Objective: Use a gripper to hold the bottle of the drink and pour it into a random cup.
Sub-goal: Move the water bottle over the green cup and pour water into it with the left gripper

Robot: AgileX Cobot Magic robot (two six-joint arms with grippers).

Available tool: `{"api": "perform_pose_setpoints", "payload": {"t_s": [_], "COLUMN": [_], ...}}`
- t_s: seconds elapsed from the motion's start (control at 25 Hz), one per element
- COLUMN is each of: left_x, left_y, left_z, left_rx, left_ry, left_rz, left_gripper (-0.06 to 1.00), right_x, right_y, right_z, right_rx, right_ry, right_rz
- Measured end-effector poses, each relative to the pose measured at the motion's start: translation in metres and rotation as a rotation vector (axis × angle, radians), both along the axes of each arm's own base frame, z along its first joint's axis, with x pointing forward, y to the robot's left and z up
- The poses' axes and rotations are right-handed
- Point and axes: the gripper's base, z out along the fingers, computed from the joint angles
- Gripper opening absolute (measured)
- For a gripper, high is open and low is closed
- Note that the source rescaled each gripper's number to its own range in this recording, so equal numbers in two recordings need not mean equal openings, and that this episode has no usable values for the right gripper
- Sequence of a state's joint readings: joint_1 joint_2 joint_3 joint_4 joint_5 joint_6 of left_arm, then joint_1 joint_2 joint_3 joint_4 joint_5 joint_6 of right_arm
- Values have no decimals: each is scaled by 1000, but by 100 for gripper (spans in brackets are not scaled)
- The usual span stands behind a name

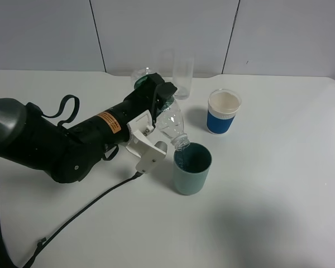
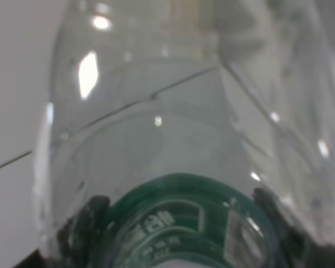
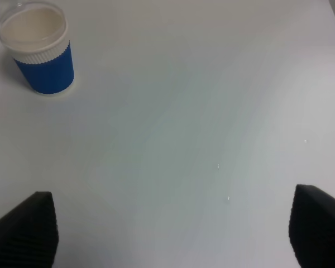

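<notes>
white table (image 1: 279, 223) is taking up basically the whole shot, w/ grey wall panels (image 1: 44, 33) running behind it

left arm (image 1: 50, 145) is lying low across the left side of the table, big black bulky thing. left claw (image 1: 161, 105) is pinching the bottle (image 1: 173, 125) around its body, pressed tight on it. right claw (image 3: 167, 234) is only showing in its own wrist cam, hovering over bare table w/ its fingers (image 3: 28, 229) spread wide and nothing between them

bottle is being held tipped over, neck pointing down and to the right, mouth hanging right at the back-left rim of the teal cup (image 1: 191, 170). can't tell if anything's actually flowing out tbh. in the left wrist cam the bottle (image 2: 173, 128) is filling pretty much the entire frame, clear plastic w/ a green label

teal cup is standing upright around the middle of the table. blue & white cup (image 1: 223, 111) is sitting behind it and to the right, apart from it, and the right wrist cam is catching that blue & white cup (image 3: 42, 50) too. tall clear glass (image 1: 183, 75) is standing at the back near the wall, just behind the left claw

thin black cable (image 1: 89, 206) is trailing from the arm over the table toward the front edge, and a small orange label (image 1: 108, 121) is showing on the arm's side
</notes>
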State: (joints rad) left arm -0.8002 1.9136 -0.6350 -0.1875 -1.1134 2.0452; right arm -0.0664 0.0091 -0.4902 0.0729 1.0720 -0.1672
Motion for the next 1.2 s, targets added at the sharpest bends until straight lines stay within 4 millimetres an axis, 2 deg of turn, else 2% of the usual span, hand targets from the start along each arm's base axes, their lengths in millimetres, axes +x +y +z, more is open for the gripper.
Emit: {"api": "perform_pose_setpoints", "payload": {"t_s": [1.2], "left_x": [0], "left_y": [0], "left_z": [1], "left_rx": [69], "left_ry": [-54], "left_rz": [-7], "left_gripper": [2], "right_x": [0], "right_y": [0], "right_z": [0], "right_rx": [0], "right_ry": [0], "right_rz": [0]}}
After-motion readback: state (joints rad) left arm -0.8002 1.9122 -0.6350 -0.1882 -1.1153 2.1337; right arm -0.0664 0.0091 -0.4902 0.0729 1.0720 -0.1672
